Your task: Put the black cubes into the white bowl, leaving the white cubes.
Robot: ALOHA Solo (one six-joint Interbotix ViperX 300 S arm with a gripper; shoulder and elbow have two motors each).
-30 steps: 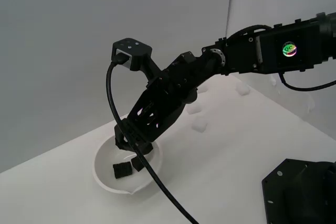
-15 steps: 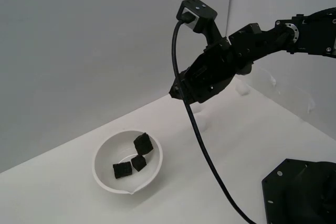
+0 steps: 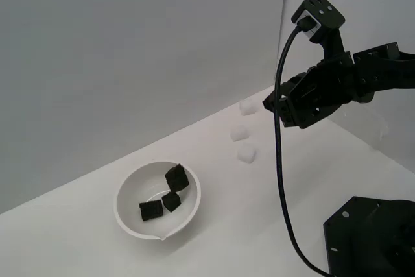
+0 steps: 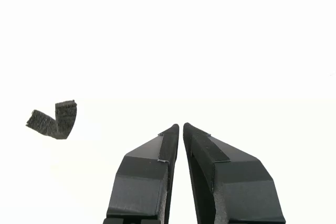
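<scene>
The gripper [image 4: 181, 126] hangs in the air with its two fingers [image 4: 152, 169] drawn almost together, only a thin slit between the tips and nothing held between them; in the exterior view the gripper [image 3: 269, 103] sits at the end of the black arm [image 3: 363, 82], raised above the white table [image 3: 272, 199]. Nearest to it lie the white cubes: one [image 3: 248, 106] just beside the fingertips, and two more [image 3: 239, 133] [image 3: 246, 154] a little farther off, below it toward the exterior view's left. Well apart from the gripper, farther to that same side and lower in the scene, stands the white bowl [image 3: 130, 215], and all three black cubes [image 3: 176, 178] [image 3: 171, 200] [image 3: 151, 210] rest inside it. A black cable [image 3: 279, 160] droops from the wrist camera down past the arm's base [image 3: 369, 238].
</scene>
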